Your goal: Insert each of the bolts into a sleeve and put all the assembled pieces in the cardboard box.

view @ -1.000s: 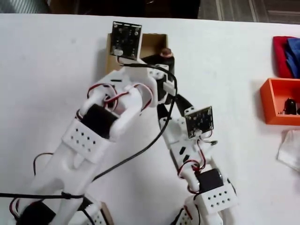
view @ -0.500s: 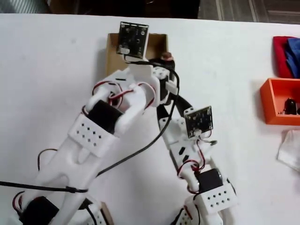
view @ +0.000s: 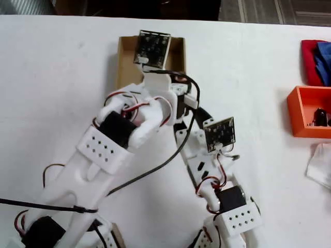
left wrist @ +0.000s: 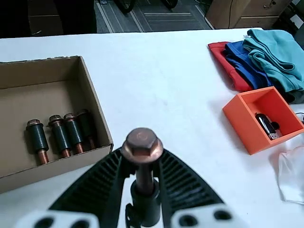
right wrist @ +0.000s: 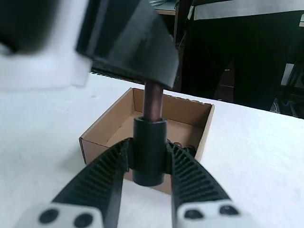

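Bolt (left wrist: 142, 144) gripped by left claw (left wrist: 141, 159), its shaft seated in black sleeve (right wrist: 149, 152) clamped in right claw (right wrist: 148, 144), above tabletop (left wrist: 166, 85) just beside cardboard box (left wrist: 97, 121). Four assembled pieces (left wrist: 61, 135) lie side by side inside the box.

Four assembled pieces (left wrist: 61, 134) in one cardboard box (left wrist: 47, 168), one more bolt (left wrist: 142, 144), one sleeve (right wrist: 149, 152), one orange bin (left wrist: 240, 127)
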